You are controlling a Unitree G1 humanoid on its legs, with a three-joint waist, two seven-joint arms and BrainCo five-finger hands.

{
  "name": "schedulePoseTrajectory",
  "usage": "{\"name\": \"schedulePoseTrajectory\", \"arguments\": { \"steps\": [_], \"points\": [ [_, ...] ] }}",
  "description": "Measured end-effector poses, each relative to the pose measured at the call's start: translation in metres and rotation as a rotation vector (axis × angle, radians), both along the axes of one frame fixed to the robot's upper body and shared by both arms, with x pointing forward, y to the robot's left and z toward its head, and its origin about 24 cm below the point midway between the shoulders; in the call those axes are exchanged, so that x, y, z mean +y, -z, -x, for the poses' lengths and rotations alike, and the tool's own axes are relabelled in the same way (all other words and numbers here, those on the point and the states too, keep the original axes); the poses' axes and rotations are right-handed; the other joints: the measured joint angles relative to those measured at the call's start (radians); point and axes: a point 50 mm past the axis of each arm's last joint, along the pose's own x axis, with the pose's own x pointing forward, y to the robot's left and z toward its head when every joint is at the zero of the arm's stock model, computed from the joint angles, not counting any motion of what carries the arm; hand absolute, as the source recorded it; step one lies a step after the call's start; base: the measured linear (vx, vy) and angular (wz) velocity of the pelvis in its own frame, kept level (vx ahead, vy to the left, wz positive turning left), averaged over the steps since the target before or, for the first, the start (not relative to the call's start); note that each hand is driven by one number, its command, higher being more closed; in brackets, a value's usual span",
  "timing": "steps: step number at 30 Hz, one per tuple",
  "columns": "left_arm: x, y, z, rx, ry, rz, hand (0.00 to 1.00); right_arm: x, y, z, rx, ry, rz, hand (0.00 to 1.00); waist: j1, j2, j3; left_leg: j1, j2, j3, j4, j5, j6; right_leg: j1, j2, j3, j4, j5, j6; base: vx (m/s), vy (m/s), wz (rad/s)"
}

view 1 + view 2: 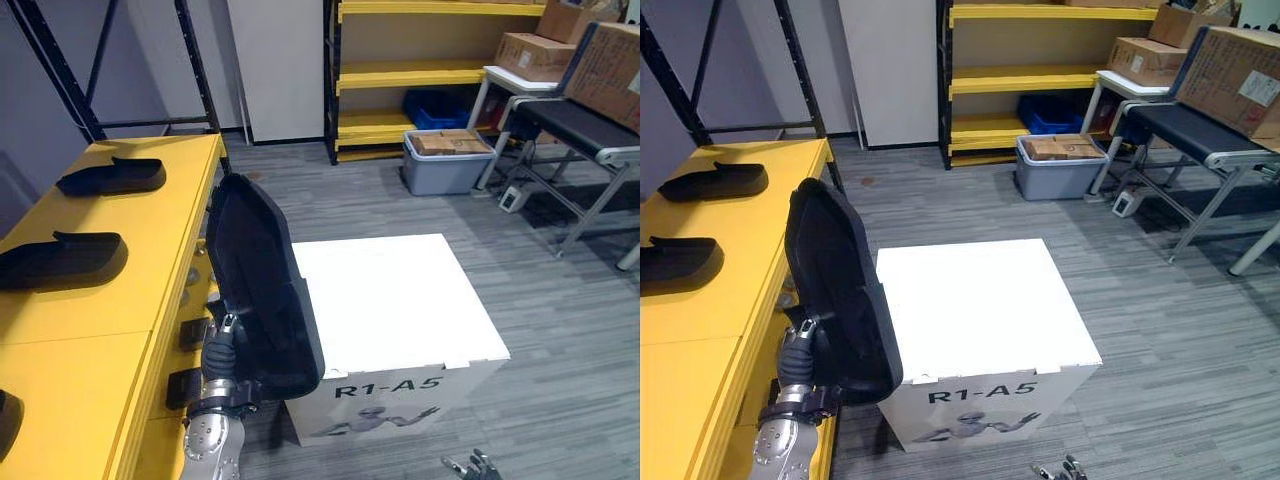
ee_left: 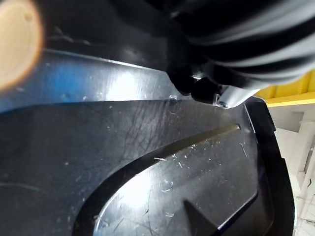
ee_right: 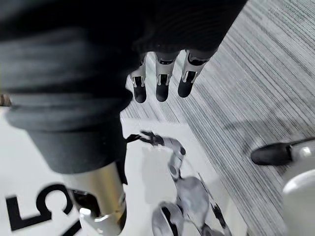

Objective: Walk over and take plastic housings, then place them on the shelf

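Observation:
My left hand (image 1: 222,350) holds a large black plastic housing (image 1: 260,290) upright between the yellow shelf top (image 1: 150,260) and a white box (image 1: 390,295). Seen from the left wrist, the scratched inner face of the housing (image 2: 147,172) sits right against the hand, whose fingers curl at its rim. Two more black housings (image 1: 112,177) (image 1: 60,262) lie flat on the yellow surface, and a third (image 1: 5,420) pokes in at the near left edge. My right hand (image 3: 157,81) hangs low beside the white box with relaxed fingers and nothing in it.
A yellow rack (image 1: 410,75) stands at the back, with a blue bin (image 1: 435,108) under it and a grey bin (image 1: 445,160) in front. A conveyor (image 1: 580,125) with cardboard boxes (image 1: 535,55) stands at the right. Grey floor lies open right of the white box.

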Motion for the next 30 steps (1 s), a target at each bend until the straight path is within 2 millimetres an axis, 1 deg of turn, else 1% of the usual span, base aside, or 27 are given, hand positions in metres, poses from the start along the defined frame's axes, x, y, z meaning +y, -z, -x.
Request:
{"name": "schedulePoseTrajectory", "arguments": {
  "steps": [2,4,5,6,7,8,9,11,12,13,14,15,16,17,18,19,20,21,22,23,24,25,26,27,28,29,30],
  "points": [
    [0.000,0.000,0.000,0.002,0.001,-0.007,1.00,0.004,0.002,0.000,0.013,-0.029,-0.007,0.00,0.002,-0.001,0.000,0.000,-0.004,-0.018,-0.009,0.009,0.000,0.005,-0.006,-0.016,-0.002,-0.002,0.002,0.00,0.022,0.35],
    [0.000,0.000,0.000,0.003,0.001,-0.008,1.00,0.009,0.003,-0.005,0.013,-0.068,-0.011,0.00,0.003,-0.003,0.002,-0.001,-0.010,-0.045,-0.023,0.023,0.002,0.008,-0.014,-0.043,-0.002,-0.005,0.006,-0.01,0.010,0.43],
    [-0.002,0.000,0.000,0.003,0.008,-0.005,1.00,0.012,0.003,-0.008,0.013,-0.093,-0.012,0.00,0.004,-0.009,0.006,-0.003,-0.016,-0.066,-0.029,0.029,0.005,0.009,-0.020,-0.061,0.006,-0.018,0.016,-0.01,0.004,0.50],
    [-0.006,0.001,0.000,0.005,0.022,0.001,1.00,0.014,0.004,-0.010,0.015,-0.105,-0.017,0.00,0.017,-0.009,0.008,-0.002,-0.023,-0.082,-0.028,0.030,0.007,0.006,-0.026,-0.076,0.030,-0.039,0.022,-0.01,0.009,0.49],
    [-0.008,0.001,0.000,0.005,0.031,0.003,1.00,0.016,0.004,-0.010,0.018,-0.114,-0.019,0.00,0.025,-0.010,0.009,-0.003,-0.027,-0.096,-0.028,0.032,0.008,0.003,-0.031,-0.090,0.048,-0.052,0.024,0.00,0.006,0.69],
    [-0.013,0.001,0.000,0.005,0.052,0.009,1.00,0.018,0.005,-0.010,0.026,-0.132,-0.019,0.00,0.026,-0.018,0.017,-0.004,-0.034,-0.136,-0.028,0.038,0.010,-0.005,-0.047,-0.125,0.101,-0.088,0.030,0.01,0.000,0.98],
    [-0.018,0.001,-0.001,0.006,0.069,0.014,1.00,0.020,0.006,-0.010,0.032,-0.151,-0.019,0.00,0.033,-0.022,0.020,-0.012,-0.048,-0.180,-0.026,0.047,0.013,-0.026,-0.073,-0.170,0.176,-0.132,0.031,0.02,-0.003,1.11],
    [-0.022,0.000,-0.001,-0.002,0.083,0.020,1.00,0.023,0.006,-0.013,0.031,-0.169,-0.016,0.00,0.040,-0.030,0.023,-0.040,-0.075,-0.250,-0.012,0.062,0.013,-0.056,-0.114,-0.230,0.267,-0.179,0.037,0.03,0.000,1.26],
    [-0.024,-0.005,-0.002,-0.021,0.087,0.027,1.00,0.025,0.005,-0.018,0.020,-0.186,-0.010,0.00,0.045,-0.038,0.042,-0.066,-0.102,-0.306,0.012,0.075,0.005,-0.060,-0.151,-0.288,0.311,-0.206,0.041,0.03,0.017,1.57],
    [-0.025,-0.008,-0.002,-0.037,0.084,0.032,1.00,0.026,0.003,-0.023,0.005,-0.200,-0.006,0.00,0.056,-0.043,0.053,-0.086,-0.121,-0.329,0.027,0.088,0.000,-0.067,-0.176,-0.323,0.340,-0.222,0.047,0.03,0.035,1.66],
    [-0.026,-0.014,-0.002,-0.060,0.075,0.042,1.00,0.026,-0.002,-0.034,-0.030,-0.219,0.011,0.00,0.077,-0.045,0.069,-0.114,-0.141,-0.348,0.047,0.100,-0.010,-0.075,-0.207,-0.367,0.371,-0.240,0.051,0.01,0.047,1.18],
    [-0.025,-0.017,-0.002,-0.072,0.067,0.045,1.00,0.026,-0.004,-0.038,-0.045,-0.230,0.020,0.00,0.086,-0.044,0.077,-0.127,-0.150,-0.350,0.057,0.103,-0.013,-0.078,-0.220,-0.384,0.382,-0.245,0.052,-0.01,0.070,1.15],
    [-0.025,-0.022,-0.001,-0.094,0.057,0.052,1.00,0.024,-0.008,-0.048,-0.072,-0.235,0.034,0.00,0.101,-0.039,0.082,-0.160,-0.167,-0.336,0.081,0.109,-0.018,-0.085,-0.243,-0.422,0.400,-0.254,0.053,-0.03,0.091,1.03],
    [-0.026,-0.028,-0.001,-0.121,0.050,0.060,1.00,0.024,-0.011,-0.057,-0.092,-0.230,0.046,0.00,0.107,-0.038,0.093,-0.188,-0.161,-0.232,0.078,0.111,-0.034,-0.084,-0.266,-0.458,0.411,-0.259,0.054,-0.05,0.097,1.01],
    [-0.024,-0.032,0.000,-0.136,0.039,0.060,1.00,0.025,-0.013,-0.060,-0.103,-0.228,0.048,0.00,0.109,-0.033,0.100,-0.204,-0.136,-0.134,0.080,0.070,0.018,-0.082,-0.271,-0.488,0.419,-0.259,0.053,-0.08,0.105,0.95],
    [-0.023,-0.039,0.001,-0.171,0.029,0.062,1.00,0.026,-0.016,-0.066,-0.122,-0.227,0.057,0.00,0.107,-0.031,0.113,-0.254,-0.070,0.068,0.145,0.046,0.030,-0.081,-0.287,-0.521,0.438,-0.260,0.051,-0.12,0.101,0.81],
    [-0.024,-0.042,0.002,-0.184,0.026,0.067,1.00,0.027,-0.018,-0.068,-0.134,-0.224,0.057,0.00,0.102,-0.032,0.115,-0.292,-0.017,0.193,0.217,0.025,0.037,-0.080,-0.302,-0.554,0.455,-0.265,0.052,-0.10,0.146,1.04],
    [-0.025,-0.043,0.001,-0.192,0.032,0.069,1.00,0.027,-0.018,-0.068,-0.134,-0.224,0.064,0.00,0.097,-0.019,0.114,-0.325,0.044,0.302,0.320,-0.003,0.067,-0.070,-0.329,-0.592,0.491,-0.279,0.061,-0.03,0.179,1.07],
    [-0.027,-0.043,0.002,-0.192,0.036,0.078,1.00,0.023,-0.020,-0.066,-0.131,-0.230,0.085,0.00,0.099,-0.002,0.116,-0.335,0.073,0.344,0.375,-0.006,0.059,-0.052,-0.350,-0.624,0.549,-0.309,0.087,0.01,0.177,0.97],
    [-0.028,-0.043,0.002,-0.193,0.040,0.078,1.00,0.023,-0.020,-0.066,-0.130,-0.230,0.089,0.00,0.098,-0.004,0.120,-0.336,0.049,0.326,0.384,-0.011,0.065,-0.048,-0.372,-0.626,0.577,-0.325,0.094,-0.02,0.203,1.02],
    [-0.028,-0.042,0.002,-0.185,0.037,0.083,1.00,0.024,-0.020,-0.067,-0.134,-0.235,0.090,0.00,0.091,-0.004,0.116,-0.334,-0.006,0.279,0.331,-0.013,0.078,-0.045,-0.390,-0.626,0.576,-0.332,0.101,-0.07,0.162,1.01],
    [-0.029,-0.041,0.002,-0.183,0.042,0.085,1.00,0.025,-0.020,-0.067,-0.134,-0.232,0.088,0.00,0.079,-0.006,0.110,-0.328,-0.029,0.263,0.285,-0.008,0.086,-0.040,-0.384,-0.626,0.546,-0.330,0.101,-0.08,0.189,1.84],
    [-0.031,-0.040,0.000,-0.181,0.056,0.083,1.00,0.029,-0.017,-0.066,-0.123,-0.219,0.069,0.00,0.054,-0.033,0.099,-0.308,-0.052,0.288,0.261,-0.020,0.099,-0.012,-0.388,-0.662,0.448,-0.309,0.085,-0.04,0.117,1.61],
    [-0.032,-0.041,-0.001,-0.186,0.060,0.084,1.00,0.029,-0.016,-0.067,-0.121,-0.222,0.069,0.00,0.058,-0.023,0.095,-0.316,-0.041,0.283,0.324,-0.025,0.096,-0.009,-0.386,-0.666,0.442,-0.309,0.086,0.02,0.105,1.38],
    [-0.033,-0.040,0.000,-0.184,0.059,0.090,1.00,0.028,-0.017,-0.071,-0.128,-0.230,0.072,0.00,0.071,0.006,0.080,-0.267,-0.012,0.252,0.294,-0.024,0.053,-0.008,-0.370,-0.663,0.441,-0.306,0.091,0.07,0.091,0.60],
    [-0.033,-0.037,-0.005,-0.178,0.068,0.079,1.00,0.033,-0.014,-0.072,-0.109,-0.237,0.060,0.00,0.075,-0.004,0.083,-0.236,-0.044,0.238,0.227,-0.016,0.027,-0.004,-0.391,-0.643,0.440,-0.282,0.104,0.08,0.121,0.59],
    [-0.035,-0.033,-0.007,-0.163,0.074,0.080,1.00,0.037,-0.012,-0.075,-0.102,-0.260,0.049,0.00,0.075,-0.006,0.082,-0.224,-0.070,0.230,0.216,0.002,0.058,0.007,-0.398,-0.636,0.430,-0.250,0.110,0.05,0.126,0.48]
  ]
}}
